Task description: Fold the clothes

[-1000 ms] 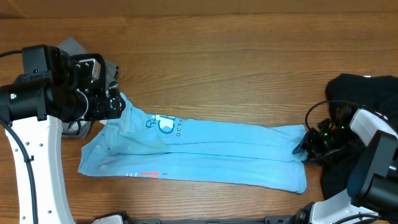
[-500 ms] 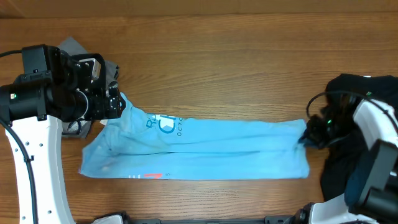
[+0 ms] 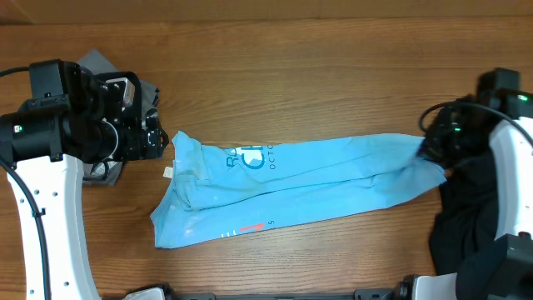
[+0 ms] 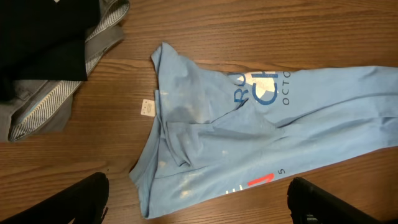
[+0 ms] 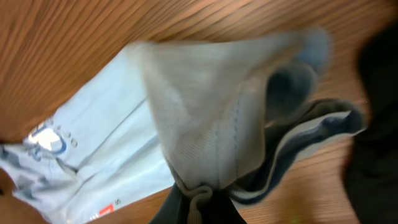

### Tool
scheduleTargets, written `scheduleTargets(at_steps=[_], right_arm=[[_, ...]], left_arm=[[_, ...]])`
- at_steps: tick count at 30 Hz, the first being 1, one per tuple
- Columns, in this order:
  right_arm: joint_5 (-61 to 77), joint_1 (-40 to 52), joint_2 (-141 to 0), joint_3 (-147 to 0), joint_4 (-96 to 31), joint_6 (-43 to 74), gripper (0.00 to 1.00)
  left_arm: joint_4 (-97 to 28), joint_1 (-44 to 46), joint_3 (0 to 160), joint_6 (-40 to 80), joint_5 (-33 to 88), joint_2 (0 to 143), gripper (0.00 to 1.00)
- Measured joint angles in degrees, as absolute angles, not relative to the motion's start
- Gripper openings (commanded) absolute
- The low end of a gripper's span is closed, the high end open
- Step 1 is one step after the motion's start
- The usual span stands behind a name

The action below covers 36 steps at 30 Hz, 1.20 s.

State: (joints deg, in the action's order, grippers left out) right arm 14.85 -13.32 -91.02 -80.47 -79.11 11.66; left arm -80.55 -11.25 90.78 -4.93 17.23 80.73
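Observation:
A light blue T-shirt with dark blue lettering lies folded into a long band across the wooden table, slanting up to the right. My right gripper is shut on its right end, and the bunched hem is pinched between the right gripper's jaws. My left gripper hovers open just left of the shirt's collar end. In the left wrist view its two black fingers stand wide apart with only the shirt's lower corner and bare wood between them.
A pile of black clothes lies at the right edge under my right arm. Grey striped and black garments sit at the far left behind my left gripper. A small white tag lies on the wood beside the collar.
My right gripper shut on the shirt's right end and moved right and back, dragging the whole shirt rightward, away from my left gripper. The left arm has not moved.

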Motion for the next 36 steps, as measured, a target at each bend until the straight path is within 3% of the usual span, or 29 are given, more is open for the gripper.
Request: scheduleTargets(at_steps=[18,20,21,22,24,30,34,36], right_arm=[[13.7,29.9,-94.0,-80.5,-64.3,36.9,0.04],[13.5,32.9,-96.3,-80.5,-62.5,39.6,0.07],[13.5,34.4,-97.6,-80.5,-61.7,41.0,0.13],[13.3,35.7,-98.9,-80.5,-60.9,42.2,0.25],[13.3,38.0,-101.0,-80.5,-58.8,43.7,0.34],[14.7,41.3,-101.9,-80.5,-54.9,44.7,0.36],[14.0,39.1,-99.5,-80.5,-57.4,42.7,0.45],[12.1,36.6,-97.1,-80.5,-60.1,41.8,0.43]], left_arm=[[-80.7,-11.2,90.8,-4.9,17.2,80.7,0.94],[-80.7,-11.2,90.8,-4.9,17.3,80.7,0.93],[-80.7,-11.2,90.8,-4.9,17.2,80.7,0.94],[-80.7,-11.2,90.8,-4.9,17.2,80.7,0.94],[-80.6,-11.2,90.8,-4.9,17.2,80.7,0.94],[-80.6,-11.2,90.8,-4.9,17.2,80.7,0.94],[-80.6,-11.2,90.8,-4.9,17.2,80.7,0.95],[-80.6,-11.2,90.8,-4.9,17.2,80.7,0.95]])
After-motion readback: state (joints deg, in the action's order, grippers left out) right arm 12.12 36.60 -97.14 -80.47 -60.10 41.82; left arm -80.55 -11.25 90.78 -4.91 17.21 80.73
